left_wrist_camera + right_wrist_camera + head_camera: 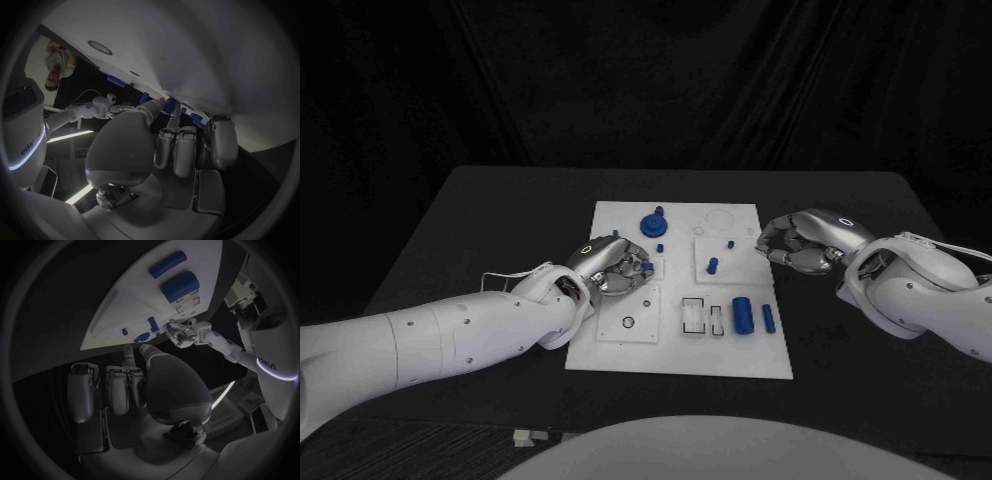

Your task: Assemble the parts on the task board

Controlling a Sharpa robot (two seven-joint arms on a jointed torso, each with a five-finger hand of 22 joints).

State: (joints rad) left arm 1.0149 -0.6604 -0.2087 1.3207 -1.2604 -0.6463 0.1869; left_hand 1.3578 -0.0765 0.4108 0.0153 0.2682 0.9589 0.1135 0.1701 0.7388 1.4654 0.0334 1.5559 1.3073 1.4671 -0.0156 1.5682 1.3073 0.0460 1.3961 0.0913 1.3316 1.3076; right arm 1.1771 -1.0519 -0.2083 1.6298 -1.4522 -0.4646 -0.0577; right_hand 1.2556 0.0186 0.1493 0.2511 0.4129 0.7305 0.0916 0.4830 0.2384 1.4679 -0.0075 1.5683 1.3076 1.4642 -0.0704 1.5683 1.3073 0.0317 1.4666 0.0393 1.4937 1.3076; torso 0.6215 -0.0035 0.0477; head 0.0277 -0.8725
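The white task board (610,350) lies mid-table. On it are a round blue part with a peg (653,222), several small blue pegs (728,243) (711,266) and two blue cylinders (743,313) (767,318). My left hand (610,268) hovers over the board's left half with its fingers (178,147) curled. A small blue part (169,105) shows at their tips; whether it is gripped I cannot tell. My right hand (798,242) sits at the board's right edge, fingers (119,387) curled in with nothing in them. The cylinders (180,286) show nearer to me.
Rectangular slots (692,315) and a small ring hole (629,322) mark the board's near half. Black table (488,230) surrounds the board, with a dark curtain behind. My right hand (103,107) shows in the left wrist view, my left hand (184,332) in the right wrist view.
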